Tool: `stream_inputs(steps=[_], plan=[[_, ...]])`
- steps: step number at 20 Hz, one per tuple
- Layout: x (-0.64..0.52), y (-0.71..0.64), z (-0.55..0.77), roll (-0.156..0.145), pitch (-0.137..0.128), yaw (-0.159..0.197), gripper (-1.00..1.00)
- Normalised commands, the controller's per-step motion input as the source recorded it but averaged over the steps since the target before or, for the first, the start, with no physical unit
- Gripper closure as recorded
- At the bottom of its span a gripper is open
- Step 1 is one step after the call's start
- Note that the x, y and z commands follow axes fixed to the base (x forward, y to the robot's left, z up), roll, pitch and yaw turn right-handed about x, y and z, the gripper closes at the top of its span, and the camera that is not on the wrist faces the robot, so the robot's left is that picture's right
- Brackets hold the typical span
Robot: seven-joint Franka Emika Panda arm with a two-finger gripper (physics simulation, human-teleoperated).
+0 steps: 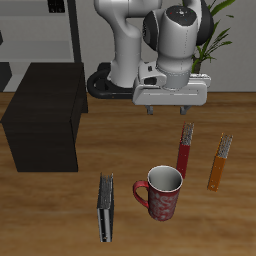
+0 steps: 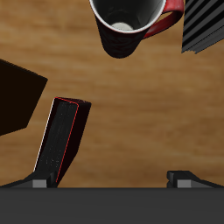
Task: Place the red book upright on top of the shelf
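A: Quick status, front of the table going back. What have you got?

B: Nearest the front edge, a dark book (image 1: 105, 207) stands upright, beside the mug (image 1: 160, 192). Behind the mug, the red book (image 1: 185, 150) stands upright on the wood, with an orange book (image 1: 220, 162) just beside it.

A: Has the gripper got it?

B: No. Your gripper (image 1: 170, 106) hangs above the table just behind the red book, apart from it, jaws spread and holding nothing. From the wrist camera you see the red book (image 2: 59, 141) below, off to one side of the fingertips (image 2: 37, 182).

A: And the shelf?

B: The shelf (image 1: 45, 120) stands well apart on the other side, top bare. So nothing is done yet, I'd say: you need to line up, grasp, carry across and stand the book upright.
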Motion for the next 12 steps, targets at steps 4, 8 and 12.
stream_inputs(steps=[4,8,12], plan=[[0.01,0.27,-0.14,0.011,0.003,-0.023,-1.0],[-0.02,0.28,-0.13,0.025,-0.026,-0.005,-1.0],[0.01,0.13,-0.1,0.01,0.0,-0.011,-1.0]])
